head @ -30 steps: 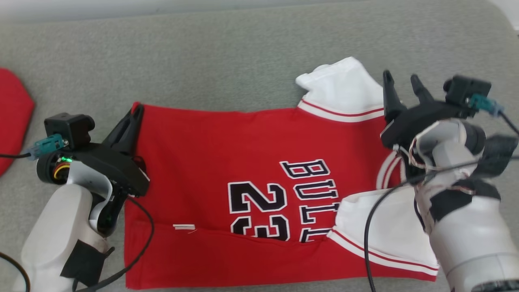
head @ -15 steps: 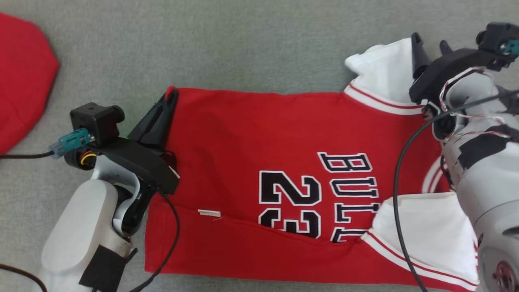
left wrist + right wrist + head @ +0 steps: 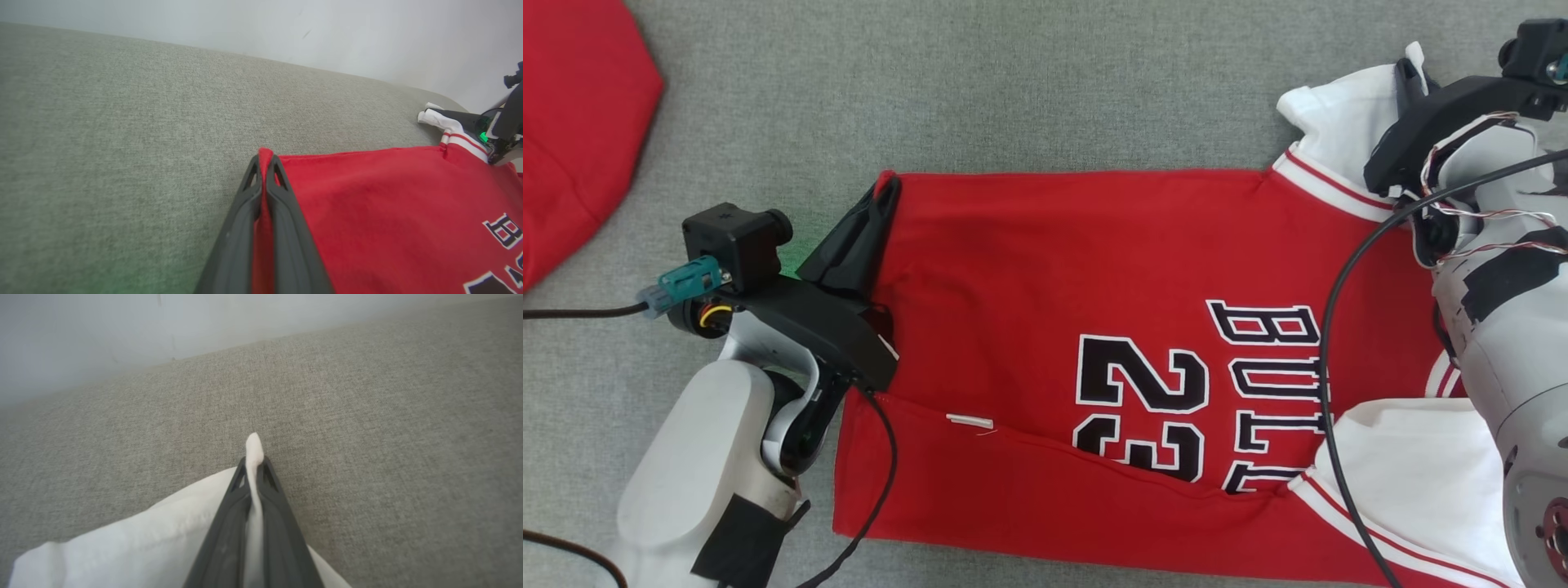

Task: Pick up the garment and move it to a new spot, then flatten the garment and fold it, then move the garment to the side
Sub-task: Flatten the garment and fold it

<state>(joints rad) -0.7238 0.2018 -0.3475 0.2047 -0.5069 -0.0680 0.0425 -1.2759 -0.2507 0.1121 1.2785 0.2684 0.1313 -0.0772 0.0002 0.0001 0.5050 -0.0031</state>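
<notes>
- My left gripper [image 3: 886, 186] is pressed closed on the red jersey [image 3: 1045, 269], pinching its corner at ten o'clock.
- My right gripper [image 3: 1411, 72] is clamped on the white sleeve [image 3: 1339, 122] at two o'clock, and cloth pokes past my fingertips.
- The jersey lies spread on the grey surface [image 3: 1013, 82], its six o'clock edge folded over the numerals.
- Bare surface runs toward twelve o'clock. Another red cloth [image 3: 572, 122] sits at ten o'clock, well apart.

A red cloth [image 3: 572, 122] lies at the upper left on the grey woven surface [image 3: 1013, 82]
</notes>
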